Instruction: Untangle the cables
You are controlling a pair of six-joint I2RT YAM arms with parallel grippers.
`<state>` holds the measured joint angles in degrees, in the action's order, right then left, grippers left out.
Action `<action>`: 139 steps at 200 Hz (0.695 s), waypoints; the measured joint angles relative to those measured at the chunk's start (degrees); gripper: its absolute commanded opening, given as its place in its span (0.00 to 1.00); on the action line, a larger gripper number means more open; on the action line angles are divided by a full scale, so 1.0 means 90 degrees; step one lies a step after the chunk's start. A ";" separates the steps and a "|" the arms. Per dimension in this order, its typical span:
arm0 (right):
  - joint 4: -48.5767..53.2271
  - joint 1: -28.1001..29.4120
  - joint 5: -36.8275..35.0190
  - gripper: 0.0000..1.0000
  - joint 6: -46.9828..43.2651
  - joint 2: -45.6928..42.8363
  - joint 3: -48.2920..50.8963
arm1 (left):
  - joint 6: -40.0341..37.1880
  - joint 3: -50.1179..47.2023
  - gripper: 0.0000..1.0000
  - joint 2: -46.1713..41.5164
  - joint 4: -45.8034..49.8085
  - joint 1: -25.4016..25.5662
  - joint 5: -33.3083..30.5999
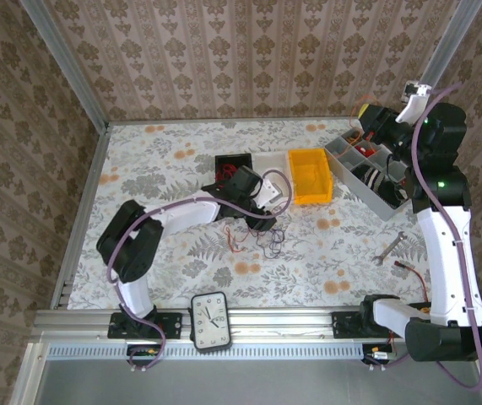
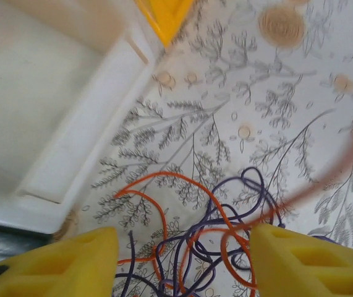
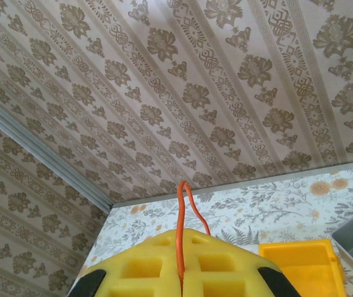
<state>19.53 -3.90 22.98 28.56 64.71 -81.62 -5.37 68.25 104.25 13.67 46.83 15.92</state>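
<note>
One loose tangle of thin orange and purple cables [image 2: 201,241] on floral-patterned desk [image 1: 325,253], centre, under left end effector [image 2: 182,247], pads apart. Right end effector [image 3: 181,272], far right, clamps single orange wire [image 3: 180,235]. Likely light, limp, snag-prone; best pinch outer loop.

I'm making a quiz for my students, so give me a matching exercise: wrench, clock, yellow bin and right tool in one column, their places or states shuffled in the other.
1 wrench
2 clock
3 yellow bin
4 right tool

A shut on an orange cable
B beside the grey tray
C on the table near the right arm
D on the rail at the near edge

Pairs: 1-C, 2-D, 3-B, 4-A
</note>
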 measured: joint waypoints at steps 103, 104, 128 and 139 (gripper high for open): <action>0.0988 -0.1107 -0.0685 0.00 -0.0612 0.0078 -0.1307 | -0.0078 -0.0442 0.57 0.0187 0.0092 -0.0039 0.0063; 0.0998 -0.1156 -0.0702 0.00 -0.0614 0.0078 -0.1345 | -0.0080 -0.0444 0.58 0.0187 0.0090 -0.0039 0.0063; 0.1069 -0.2006 -0.0772 0.00 -0.0631 0.0073 -0.1870 | -0.0078 -0.0542 0.60 0.0199 0.0044 -0.0090 0.0012; 0.1069 -0.2312 -0.0777 0.00 -0.0627 0.0056 -0.2018 | -0.0078 -0.0576 0.60 0.0226 0.0041 -0.0097 -0.0012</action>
<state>29.15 -24.71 15.99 22.92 65.21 -99.79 -6.07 63.07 106.28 14.04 45.95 15.81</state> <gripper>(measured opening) 0.071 0.605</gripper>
